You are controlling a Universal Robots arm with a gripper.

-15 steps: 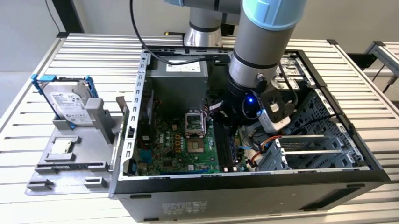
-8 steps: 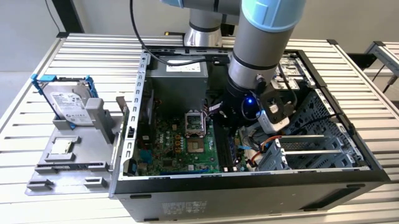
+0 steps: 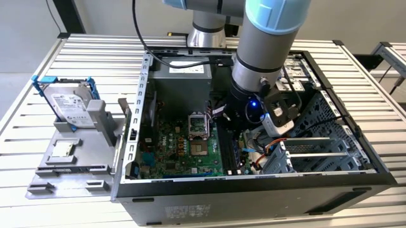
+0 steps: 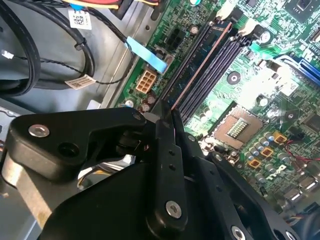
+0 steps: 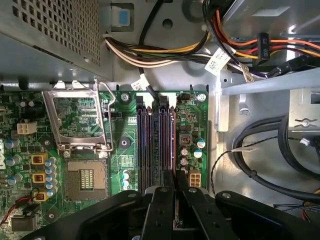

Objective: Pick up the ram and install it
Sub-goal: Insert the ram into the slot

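The ram (image 4: 204,61), a thin dark-blue stick, lies along the outermost of the black motherboard slots (image 5: 150,145), on the side nearest the cables. Its far end sits between white slot latches (image 4: 223,12). I cannot tell whether it is fully seated. My gripper (image 4: 167,114) is deep inside the open computer case (image 3: 254,178). Its black fingers (image 4: 170,150) are pinched together on the ram's near end. In the first wrist view the gripper (image 5: 175,182) stands over the slot row's near end. In the exterior view the gripper (image 3: 242,130) is low beside the motherboard (image 3: 184,147).
An empty CPU socket (image 5: 82,177) with an open metal frame (image 5: 75,117) lies beside the slots. Black cable bundles (image 5: 260,150) and coloured wires (image 5: 165,50) run close by. A metal drive cage (image 3: 317,137) flanks the arm. Outside the case, a hard drive in a blue bracket (image 3: 66,102) stands on a grey fixture (image 3: 76,152).
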